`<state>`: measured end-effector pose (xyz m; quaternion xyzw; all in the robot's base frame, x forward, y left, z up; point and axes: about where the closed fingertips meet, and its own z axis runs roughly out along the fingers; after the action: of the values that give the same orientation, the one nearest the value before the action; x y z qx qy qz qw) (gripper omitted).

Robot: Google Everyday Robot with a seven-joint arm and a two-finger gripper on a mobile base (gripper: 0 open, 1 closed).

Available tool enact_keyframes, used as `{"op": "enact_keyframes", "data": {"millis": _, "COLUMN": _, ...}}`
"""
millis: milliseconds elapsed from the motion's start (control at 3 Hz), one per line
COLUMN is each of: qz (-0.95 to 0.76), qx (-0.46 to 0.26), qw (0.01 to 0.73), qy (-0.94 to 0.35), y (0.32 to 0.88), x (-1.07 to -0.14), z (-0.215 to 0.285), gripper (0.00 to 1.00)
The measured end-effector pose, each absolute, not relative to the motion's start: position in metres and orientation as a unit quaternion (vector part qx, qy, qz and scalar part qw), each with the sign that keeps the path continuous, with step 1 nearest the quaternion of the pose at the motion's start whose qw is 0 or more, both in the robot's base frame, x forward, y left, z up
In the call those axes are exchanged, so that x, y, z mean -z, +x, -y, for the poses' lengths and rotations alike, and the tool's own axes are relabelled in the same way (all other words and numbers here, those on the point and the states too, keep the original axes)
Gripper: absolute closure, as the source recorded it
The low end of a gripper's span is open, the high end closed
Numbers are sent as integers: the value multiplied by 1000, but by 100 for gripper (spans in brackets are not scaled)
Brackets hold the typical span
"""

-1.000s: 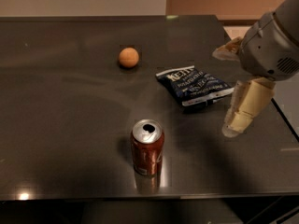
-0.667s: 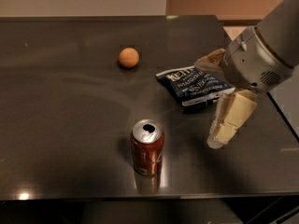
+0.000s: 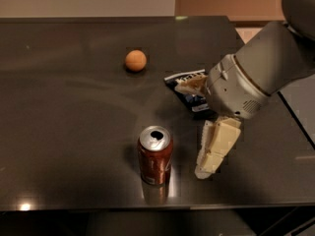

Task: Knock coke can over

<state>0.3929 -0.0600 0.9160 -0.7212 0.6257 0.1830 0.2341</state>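
Camera view puts the coke can [image 3: 155, 156] upright on the dark counter [image 3: 64, 132], toward the near edge, its opened silver top facing up. The hand [image 3: 192, 130] hangs just to the right of the can, apart from it, open and holding nothing. One pale finger [image 3: 216, 144] points down toward the counter beside the can, and the other is spread away over the chip bag [image 3: 193, 101] behind and to the right of the can. From where I stand, the likeliest slip is a push that lands too low on the can. A low push could slide it across the smooth counter instead of tipping it, and it might end up upright somewhere to the left. A push angled toward the near side of the can could send it rolling off the front edge once it falls, since little counter is left there. The upper finger sits far enough above the bag that a level sweep would pass over it. The finger pointing down is far enough above the surface that dropping a little lower would not scrape it. The orange ball [image 3: 135, 60] lies well behind the can and looks out of harm's way.
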Motion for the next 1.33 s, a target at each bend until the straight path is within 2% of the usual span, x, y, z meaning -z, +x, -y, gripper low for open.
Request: {"op": "enact_keyframes", "data": {"millis": 1333, "qz": -574, "qx": -234, "qw": 252, "qy": -743, "y": 368, "x": -889, "z": 10, "gripper": 0}}
